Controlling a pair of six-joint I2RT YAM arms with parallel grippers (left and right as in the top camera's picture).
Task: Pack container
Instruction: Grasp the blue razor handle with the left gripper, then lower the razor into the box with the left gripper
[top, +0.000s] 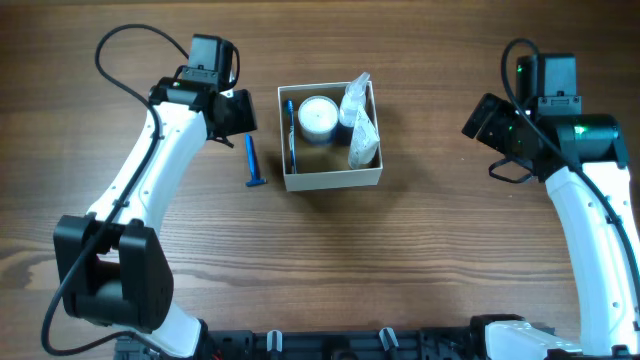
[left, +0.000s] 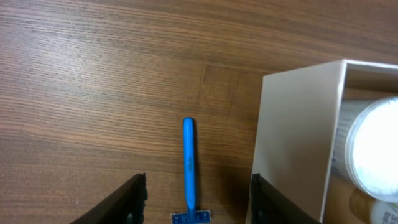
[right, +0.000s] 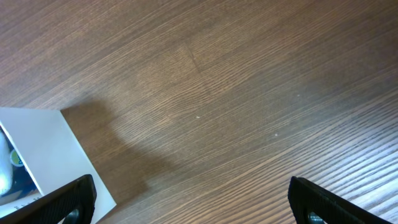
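Observation:
The container (top: 330, 178) is a square cream-walled cardboard box at the table's middle. It holds a round white-lidded jar (top: 318, 116), a clear plastic packet (top: 360, 125) and a blue item along its left wall (top: 291, 125). A blue razor (top: 253, 163) lies on the table just left of the box, also in the left wrist view (left: 189, 168). My left gripper (left: 196, 199) is open, above the razor, its jaws either side of it. The box wall (left: 292, 143) is at its right. My right gripper (right: 193, 199) is open and empty, right of the box (right: 56, 155).
The wooden table (top: 430, 250) carries nothing else. The arm bases stand along the front edge (top: 330, 345).

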